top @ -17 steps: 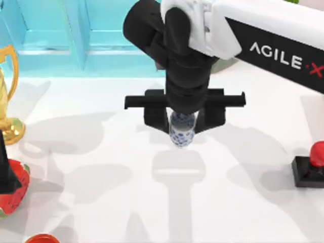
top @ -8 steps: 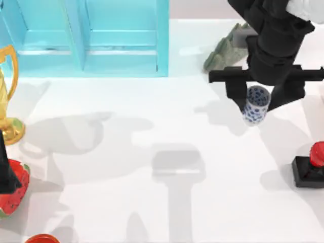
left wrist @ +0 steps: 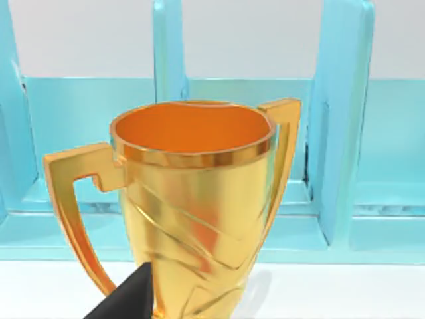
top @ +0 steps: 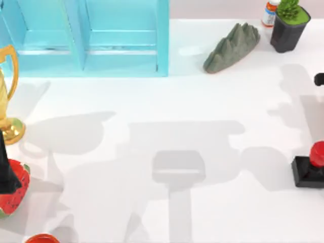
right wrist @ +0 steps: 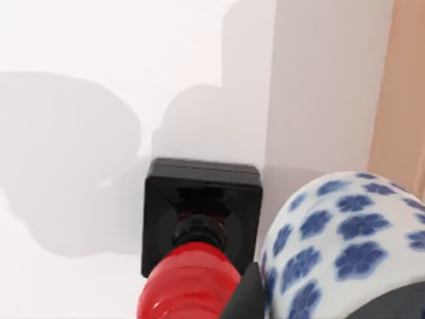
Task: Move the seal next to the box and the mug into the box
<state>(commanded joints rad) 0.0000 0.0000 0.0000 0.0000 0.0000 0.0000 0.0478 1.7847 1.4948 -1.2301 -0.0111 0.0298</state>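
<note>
Top view shows the seal (top: 310, 169) at the worktop's right edge, well apart from the blue box (top: 121, 45), while the right tool clamps the mug (right wrist: 345, 246) above it, so both placements remain

The white worktop (top: 177, 131) carries a turquoise box (top: 91, 38) at its back left, open compartments facing forward. A gold trophy (top: 7, 96) stands at the left edge just in front of the box, and in the left wrist view it (left wrist: 192, 206) rises upright before the box's dividers (left wrist: 342, 119). A watermelon slice lies further forward at the left edge, partly hidden by a dark shape. A grey rock (top: 233, 46), a bottle (top: 270, 12) and a potted plant (top: 289, 25) stand at the back right. The seal (top: 310, 169) sits upright at the right edge.
</note>
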